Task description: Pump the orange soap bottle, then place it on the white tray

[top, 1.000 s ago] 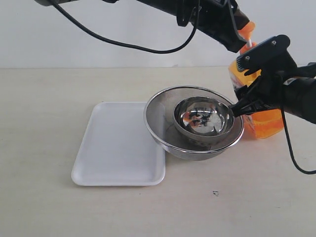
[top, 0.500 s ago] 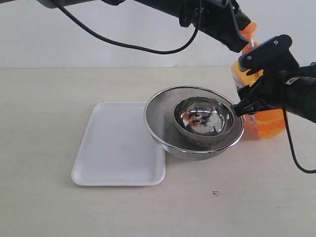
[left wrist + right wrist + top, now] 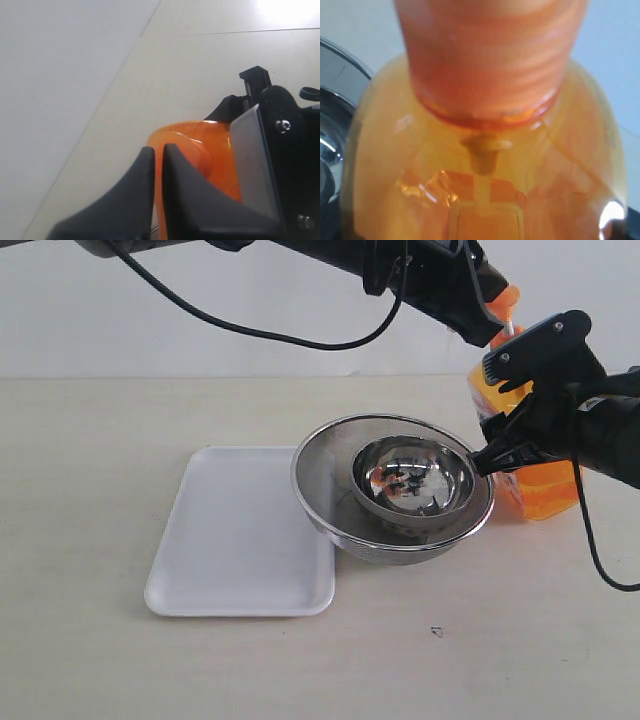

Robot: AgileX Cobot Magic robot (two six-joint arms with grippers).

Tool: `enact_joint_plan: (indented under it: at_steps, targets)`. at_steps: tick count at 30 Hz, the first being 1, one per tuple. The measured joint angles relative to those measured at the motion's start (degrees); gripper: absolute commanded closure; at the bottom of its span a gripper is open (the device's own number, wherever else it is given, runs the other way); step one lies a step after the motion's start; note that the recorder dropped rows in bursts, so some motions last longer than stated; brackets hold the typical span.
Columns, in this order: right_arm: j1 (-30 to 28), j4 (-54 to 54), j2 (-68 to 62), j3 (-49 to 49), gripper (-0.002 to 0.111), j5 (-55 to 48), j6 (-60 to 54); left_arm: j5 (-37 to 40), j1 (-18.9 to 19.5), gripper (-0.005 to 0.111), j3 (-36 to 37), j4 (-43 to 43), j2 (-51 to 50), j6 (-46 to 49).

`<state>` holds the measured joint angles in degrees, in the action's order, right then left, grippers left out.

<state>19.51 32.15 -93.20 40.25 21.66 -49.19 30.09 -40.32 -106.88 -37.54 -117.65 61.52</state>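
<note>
The orange soap bottle point(image 3: 545, 490) stands upright at the right side of the frame. The white tray point(image 3: 230, 540) lies flat at lower left of centre.

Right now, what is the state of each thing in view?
Bottle: upright, standing off the tray.
Tray: flat, its surface bare.
Bowls: upright, nested, rim over one tray edge.
Left gripper: shut, at the pump head.
Right gripper: closed on the bottle, holding it.
</note>
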Motion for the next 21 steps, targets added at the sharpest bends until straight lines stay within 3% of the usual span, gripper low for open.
enact_joint_plan:
  at_steps: [21]
  targets:
    - [0.0,-0.11,0.0,0.0,0.108,0.0,-0.04,-0.32,0.0,0.102,0.0,0.14,0.61,0.0]
